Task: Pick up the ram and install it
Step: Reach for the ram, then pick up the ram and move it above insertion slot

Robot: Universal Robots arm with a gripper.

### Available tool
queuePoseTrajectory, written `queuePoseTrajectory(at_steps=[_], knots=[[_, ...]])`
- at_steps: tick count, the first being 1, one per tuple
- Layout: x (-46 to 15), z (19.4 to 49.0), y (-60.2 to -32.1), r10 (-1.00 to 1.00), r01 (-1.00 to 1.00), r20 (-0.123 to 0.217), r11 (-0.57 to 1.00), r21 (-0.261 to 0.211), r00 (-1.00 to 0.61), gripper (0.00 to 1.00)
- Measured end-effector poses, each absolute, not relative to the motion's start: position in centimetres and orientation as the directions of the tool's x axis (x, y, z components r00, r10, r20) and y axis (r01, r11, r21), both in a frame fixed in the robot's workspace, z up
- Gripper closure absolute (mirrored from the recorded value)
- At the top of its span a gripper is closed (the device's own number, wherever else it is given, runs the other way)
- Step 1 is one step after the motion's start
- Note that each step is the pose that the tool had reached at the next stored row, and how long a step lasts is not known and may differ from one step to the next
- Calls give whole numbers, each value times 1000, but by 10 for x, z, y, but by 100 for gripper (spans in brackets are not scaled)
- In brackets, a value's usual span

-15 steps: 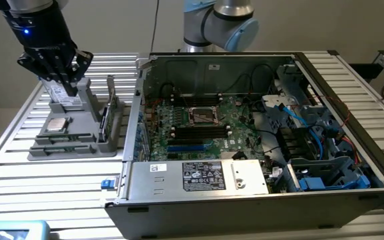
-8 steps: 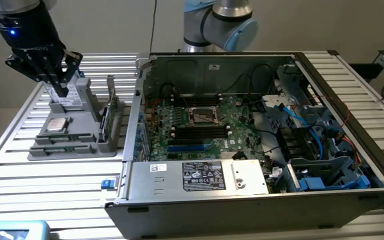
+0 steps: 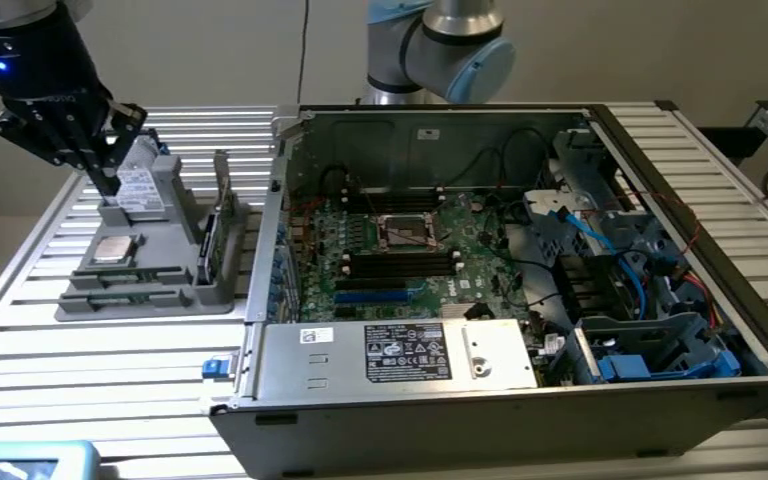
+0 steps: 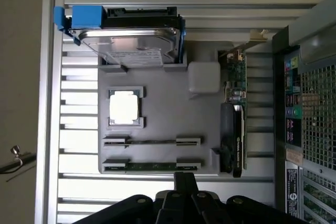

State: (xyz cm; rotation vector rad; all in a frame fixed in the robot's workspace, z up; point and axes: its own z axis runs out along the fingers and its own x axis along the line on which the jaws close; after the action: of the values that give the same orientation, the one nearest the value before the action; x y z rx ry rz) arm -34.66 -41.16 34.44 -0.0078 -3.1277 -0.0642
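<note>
The ram (image 4: 152, 167) is a thin green stick standing on edge in the end slot of a grey fixture (image 4: 163, 114). A second stick (image 4: 152, 141) lies parallel just beside it in the next slot. Both sit seated between their grey end clips, and neither is gripped.

The pincer (image 4: 184, 178) hangs above the fixture with its black fingers pressed together and nothing between them. In the wrist view its tip lies over the end-slot stick. In the exterior view the pincer (image 3: 108, 190) is seen against the fixture's far end.

Beyond the sticks on the same fixture is a square silver processor (image 4: 125, 107). Further on is a hard drive (image 4: 131, 45) in a blue caddy (image 4: 86, 17). An expansion card (image 4: 236, 129) with a black cooler stands on edge along the fixture's side nearest the computer.

The fixture rests on a counter (image 3: 91, 370) of ribbed aluminium slats. On the exterior view's right an open computer case (image 3: 491, 400) lies on its side. Its green motherboard (image 3: 471, 225) is exposed, with a processor socket (image 3: 408, 232), black memory slots (image 3: 398, 262) and blue slots (image 3: 377, 293).

A plain beige wall runs behind the counter. The arm's grey and pale blue joint (image 3: 444, 50) rises behind the case.
</note>
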Motion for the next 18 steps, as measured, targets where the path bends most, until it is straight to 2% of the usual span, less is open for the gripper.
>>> queuePoseTrajectory(at_steps=[18], knots=[[-359, 342, -411, -21, -20, 13, 999, 39, -1000, 89]])
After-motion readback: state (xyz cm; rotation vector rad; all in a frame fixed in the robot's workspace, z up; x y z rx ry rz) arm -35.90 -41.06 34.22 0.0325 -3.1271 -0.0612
